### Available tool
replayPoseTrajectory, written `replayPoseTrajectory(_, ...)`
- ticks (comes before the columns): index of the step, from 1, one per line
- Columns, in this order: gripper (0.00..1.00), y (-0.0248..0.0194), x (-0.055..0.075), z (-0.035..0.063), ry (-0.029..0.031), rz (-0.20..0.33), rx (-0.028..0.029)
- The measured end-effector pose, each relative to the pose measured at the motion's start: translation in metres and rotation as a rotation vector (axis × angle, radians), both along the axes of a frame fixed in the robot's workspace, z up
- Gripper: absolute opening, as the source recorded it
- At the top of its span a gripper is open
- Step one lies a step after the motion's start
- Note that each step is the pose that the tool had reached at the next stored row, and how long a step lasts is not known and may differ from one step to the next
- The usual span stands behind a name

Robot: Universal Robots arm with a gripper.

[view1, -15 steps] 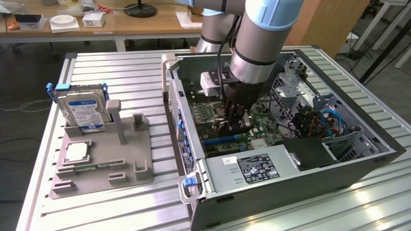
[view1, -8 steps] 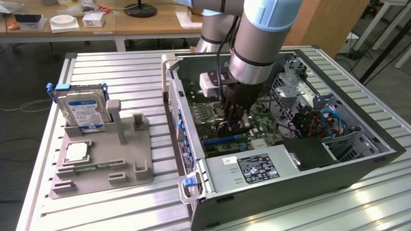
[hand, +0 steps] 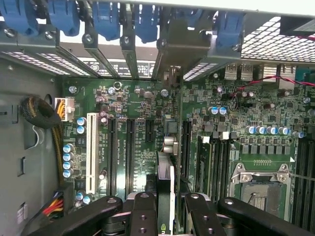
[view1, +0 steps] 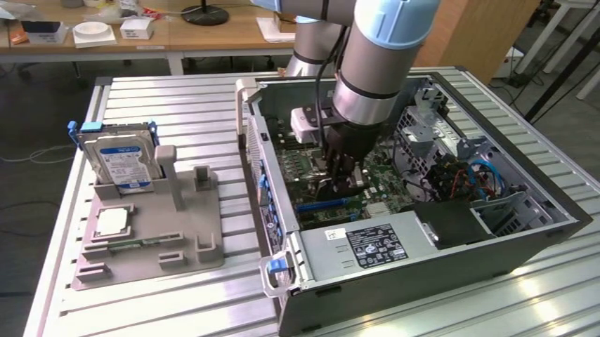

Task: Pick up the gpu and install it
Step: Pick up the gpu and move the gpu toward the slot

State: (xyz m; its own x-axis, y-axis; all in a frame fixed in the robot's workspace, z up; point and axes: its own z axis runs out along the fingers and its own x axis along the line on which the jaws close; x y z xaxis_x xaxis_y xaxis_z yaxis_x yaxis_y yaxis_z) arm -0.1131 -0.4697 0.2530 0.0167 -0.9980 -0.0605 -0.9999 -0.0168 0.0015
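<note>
Exterior view: arm (view1: 380, 63) steeply down inside the case (view1: 525, 239), hand (view1: 341, 181) tight around the gpu (hand: 165, 174) over the motherboard (hand: 128, 113).

The Universal Robots arm (view1: 370, 77) is showing a round, silvery-grey tube section. A pale blue joint cover (view1: 394, 21) is capping it, and a thin black ring is running around the metal. A black cable (view1: 322, 84) is trailing down alongside the tube. A white boxy housing (view1: 308, 123) is sitting at the wrist. The end effector (view1: 339, 184) is looking black and slightly glossy throughout. In the wrist view its fingers (hand: 142, 216) are appearing as matt black linkage bars with rounded ends. Each bar is carrying round recessed screws or pivot pins, and some of these are glinting grey.
</note>
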Motion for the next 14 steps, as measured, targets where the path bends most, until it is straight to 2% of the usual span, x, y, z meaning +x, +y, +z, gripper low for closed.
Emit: replayPoseTrajectory(14, 0.27, 0.0011, 0.0001, -0.0014, -0.0001, -0.001, 0.0004)
